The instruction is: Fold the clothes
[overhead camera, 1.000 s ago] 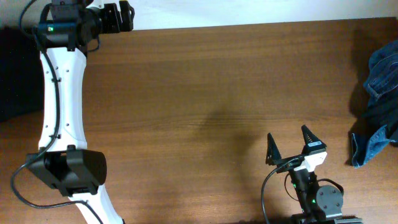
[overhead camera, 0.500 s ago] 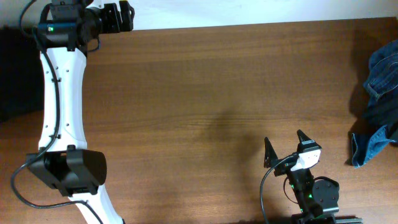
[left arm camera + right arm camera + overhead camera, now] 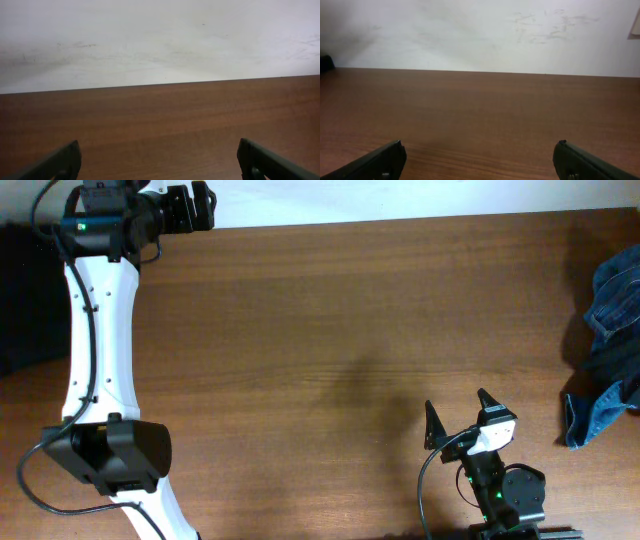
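The clothes (image 3: 612, 300) lie in a crumpled heap at the far right edge of the table (image 3: 330, 330), partly cut off by the frame in the overhead view. Blue denim shows at the top and bottom of the heap, with black fabric bunched between. Nothing touches the heap, and it is not folded. The white left arm (image 3: 95, 330) reaches from the near left corner along the left side of the table to the far left corner, well apart from the clothes. The left jaws sit there at the table's far edge, spread wide with nothing between them. In the left wrist view their two dark tips show at the bottom corners, with only bare wood grain between them and a white wall (image 3: 160, 40) rising behind the table's edge. The right arm (image 3: 495, 480) stands at the near edge, right of the middle. The right jaws point toward the far side of the table, parted in a wide V and holding nothing. They are nearer to the clothes than the left jaws are, but a stretch of bare wood separates them from the heap. The right wrist view shows the same thing: two dark tips at the bottom corners, brown table between them, and the scuffed white wall beyond. At the left edge of that view a small dark shape sits where table and wall meet; what it is cannot be told.
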`<control>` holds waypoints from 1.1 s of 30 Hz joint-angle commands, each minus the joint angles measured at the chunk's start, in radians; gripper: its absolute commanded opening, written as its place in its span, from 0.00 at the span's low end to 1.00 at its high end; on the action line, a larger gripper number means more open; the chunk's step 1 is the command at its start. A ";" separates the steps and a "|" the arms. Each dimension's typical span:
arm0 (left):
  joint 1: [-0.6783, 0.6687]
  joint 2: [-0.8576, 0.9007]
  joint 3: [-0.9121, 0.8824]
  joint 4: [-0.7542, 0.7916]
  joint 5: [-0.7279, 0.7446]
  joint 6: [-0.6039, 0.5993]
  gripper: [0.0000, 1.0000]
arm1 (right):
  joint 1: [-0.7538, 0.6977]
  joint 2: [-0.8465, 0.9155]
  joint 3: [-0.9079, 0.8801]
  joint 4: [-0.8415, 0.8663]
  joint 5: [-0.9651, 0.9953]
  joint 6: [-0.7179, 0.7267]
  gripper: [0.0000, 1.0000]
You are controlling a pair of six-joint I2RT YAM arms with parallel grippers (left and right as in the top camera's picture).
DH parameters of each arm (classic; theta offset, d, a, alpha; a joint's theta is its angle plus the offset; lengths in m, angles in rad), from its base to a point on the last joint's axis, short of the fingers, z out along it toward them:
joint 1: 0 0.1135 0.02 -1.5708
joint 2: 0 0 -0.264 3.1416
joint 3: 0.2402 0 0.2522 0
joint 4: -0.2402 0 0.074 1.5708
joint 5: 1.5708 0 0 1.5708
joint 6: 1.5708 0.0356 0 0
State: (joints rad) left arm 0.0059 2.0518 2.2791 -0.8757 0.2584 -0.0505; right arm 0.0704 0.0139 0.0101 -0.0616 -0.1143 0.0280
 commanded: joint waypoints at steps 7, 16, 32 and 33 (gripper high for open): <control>0.002 0.000 -0.001 -0.001 0.011 -0.013 1.00 | 0.008 -0.011 -0.005 -0.006 -0.009 -0.001 0.99; 0.002 0.001 0.000 -0.093 -0.022 -0.009 0.99 | 0.008 -0.011 -0.005 -0.006 -0.009 -0.001 0.99; -0.003 -0.050 0.000 -0.675 -0.090 -0.006 0.99 | 0.008 -0.011 -0.005 -0.006 -0.008 -0.001 0.99; -0.003 -0.063 0.000 -0.686 -0.090 -0.006 0.99 | 0.008 -0.011 -0.005 -0.006 -0.009 -0.001 0.99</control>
State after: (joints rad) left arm 0.0059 2.0510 2.2772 -1.5394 0.1787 -0.0502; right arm 0.0704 0.0139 0.0101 -0.0616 -0.1143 0.0261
